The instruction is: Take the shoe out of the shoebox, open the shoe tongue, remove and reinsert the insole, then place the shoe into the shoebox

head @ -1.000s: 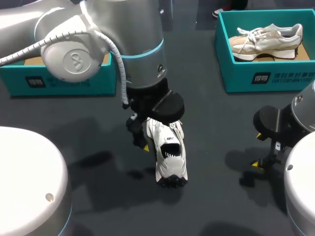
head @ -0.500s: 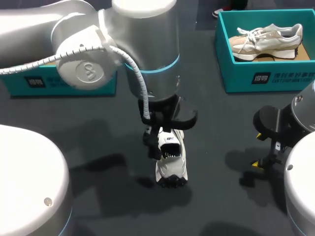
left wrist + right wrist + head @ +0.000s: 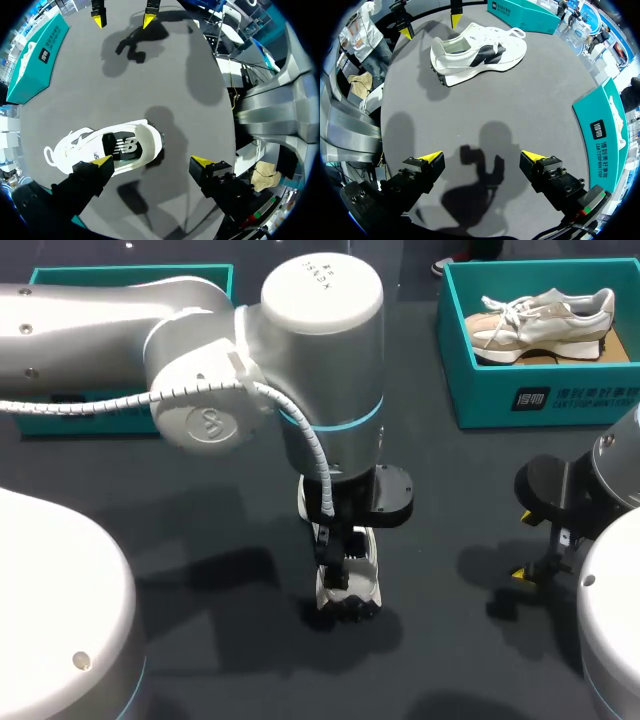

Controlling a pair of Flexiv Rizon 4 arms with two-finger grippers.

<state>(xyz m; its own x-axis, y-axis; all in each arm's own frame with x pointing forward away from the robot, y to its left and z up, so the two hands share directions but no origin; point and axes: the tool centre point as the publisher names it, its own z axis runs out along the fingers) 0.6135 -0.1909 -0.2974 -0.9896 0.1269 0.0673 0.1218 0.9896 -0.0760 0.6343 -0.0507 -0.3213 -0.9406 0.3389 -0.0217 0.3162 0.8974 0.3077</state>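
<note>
With my left end effector [image 3: 151,161] open over the heel of the white shoe [image 3: 107,146], I judge one off-centre finger could shove or tip it instead of gripping.

Resting on the dark table [image 3: 450,490]: 1 white shoe [image 3: 480,47] sitting mid-tabletop, left shoebox [image 3: 130,273] and right shoebox [image 3: 540,390] occupying the 2 far corners.
</note>
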